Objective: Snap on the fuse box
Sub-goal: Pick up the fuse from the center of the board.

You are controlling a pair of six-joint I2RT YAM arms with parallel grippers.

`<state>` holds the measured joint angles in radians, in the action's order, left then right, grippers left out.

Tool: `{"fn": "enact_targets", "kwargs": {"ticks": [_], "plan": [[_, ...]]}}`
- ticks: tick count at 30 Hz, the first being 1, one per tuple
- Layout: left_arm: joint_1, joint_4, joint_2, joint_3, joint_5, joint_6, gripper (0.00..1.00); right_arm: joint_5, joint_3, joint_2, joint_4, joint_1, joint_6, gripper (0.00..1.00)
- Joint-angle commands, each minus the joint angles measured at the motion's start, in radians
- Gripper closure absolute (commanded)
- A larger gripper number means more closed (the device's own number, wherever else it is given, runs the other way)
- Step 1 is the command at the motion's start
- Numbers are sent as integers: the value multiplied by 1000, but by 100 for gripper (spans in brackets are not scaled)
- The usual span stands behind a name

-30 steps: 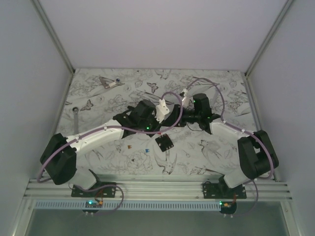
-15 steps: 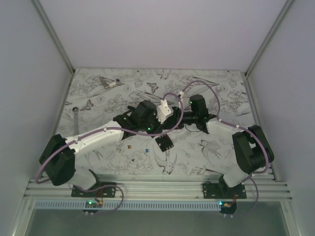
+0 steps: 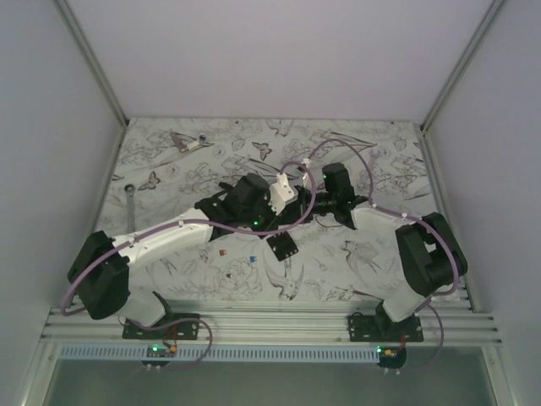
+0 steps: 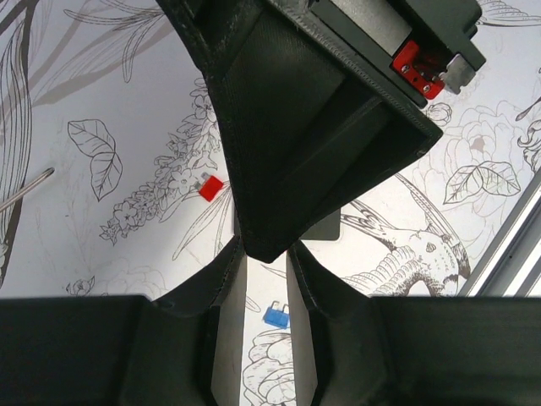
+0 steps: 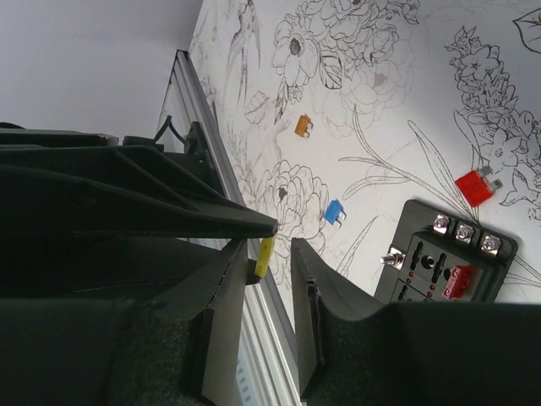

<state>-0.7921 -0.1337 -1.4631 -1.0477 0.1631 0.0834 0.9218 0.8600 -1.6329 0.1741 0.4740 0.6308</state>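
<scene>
From above my claws are hard to make out, but at the wrists my left claw point(image 4: 264, 247) pinches a yellow fuse point(image 4: 304, 127) and my right claw point(image 5: 269, 245) stands slightly open near the fuse box point(image 5: 439, 254).

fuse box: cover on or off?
Off. The fuse box sits on the table, screws and red fuse exposed; the left gripper holds a yellow fuse.

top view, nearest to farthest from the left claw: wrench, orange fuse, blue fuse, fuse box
1. small black square plastic fuse box, mid-table, beside it
2. tiny blue plastic fuse, left of the box
3. tiny orange plastic fuse, farther left
4. slim silver metal wrench, far left edge
</scene>
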Motion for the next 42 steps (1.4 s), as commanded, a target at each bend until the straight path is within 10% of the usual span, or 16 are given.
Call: {"fn": "enact_targets", "kwargs": {"ticks": [1, 12, 42], "plan": [[-7, 51, 30, 1, 15, 4, 83, 18, 39, -15, -50, 31, -53, 69], [-15, 76, 3, -5, 19, -9, 84, 10, 41, -13, -54, 35, -61, 100], [61, 134, 61, 165, -92, -241, 47, -362, 15, 97, -265, -6, -257, 100]]}}
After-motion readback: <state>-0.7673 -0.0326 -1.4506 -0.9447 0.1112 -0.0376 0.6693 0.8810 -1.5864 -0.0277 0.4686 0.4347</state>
